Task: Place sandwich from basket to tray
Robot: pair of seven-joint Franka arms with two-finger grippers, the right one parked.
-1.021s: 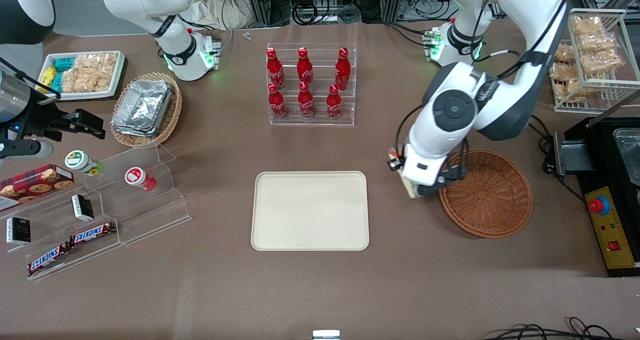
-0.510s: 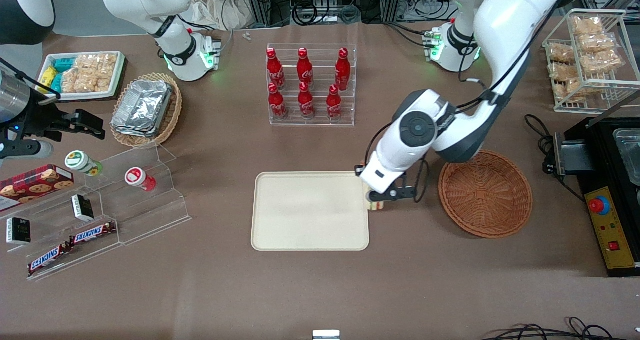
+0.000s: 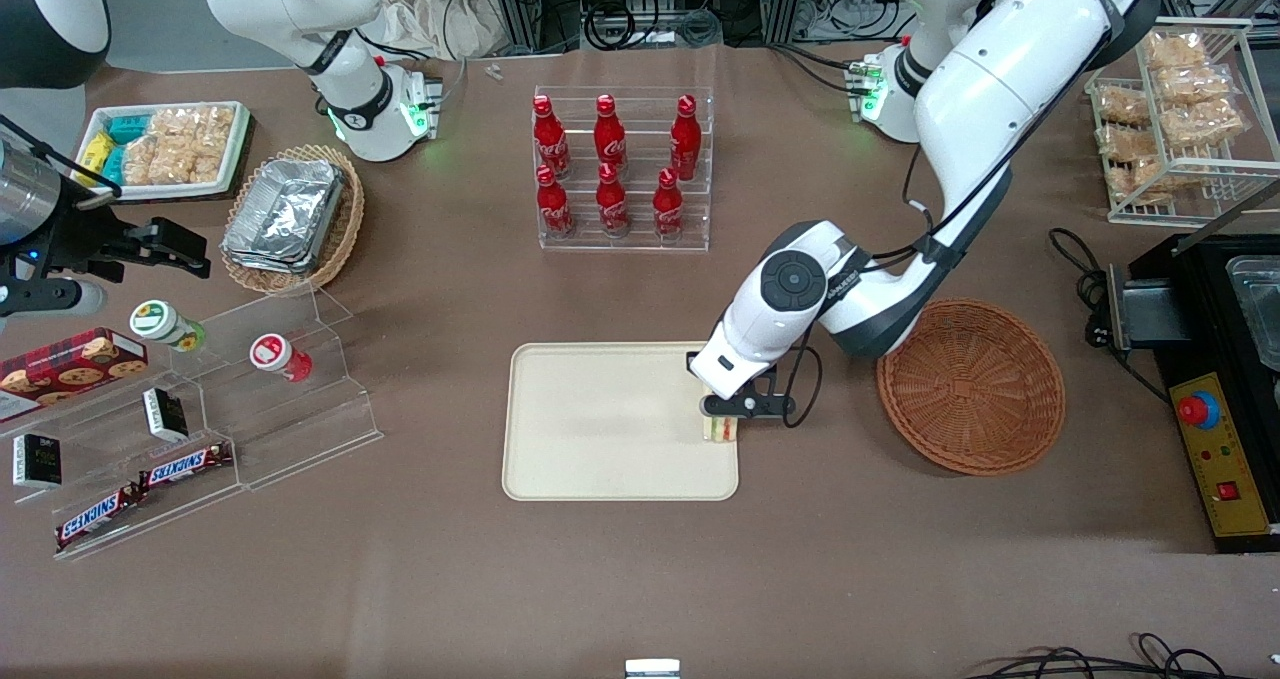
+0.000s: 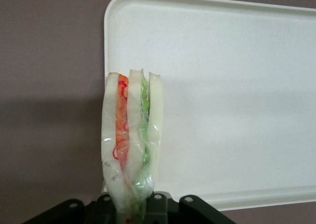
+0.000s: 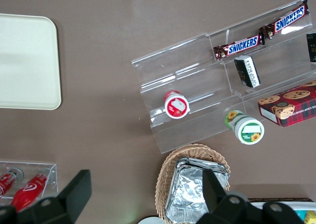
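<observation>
Carried across from the basket's edge to the tray's edge over the last second, sandwich in grip. Brown table [image 3: 900, 579] beneath everything. Working arm [image 3: 960, 109] reaching down toward the front camera, bent at the wrist. Cream tray [image 3: 600, 429] directly under the pincer [image 3: 722, 417], bare across its surface. Round reddish-brown basket [image 3: 970, 387] well apart from the pincer, toward the working arm's end of the table, nothing in it. Rack of red bottles [image 3: 620, 169] farther from the front camera than the pincer. Pincer hanging over the tray's edge nearest the basket, pressed together on the sandwich [image 3: 720, 429]. In the wrist view, sandwich [image 4: 131, 145] held upright on edge, three pale bread slices with orange and green filling between, wrapped in clear film, its base pinched in the black pincer [image 4: 133, 209], over the tray's [image 4: 237, 86] rim. Contact with the tray impossible to tell.
</observation>
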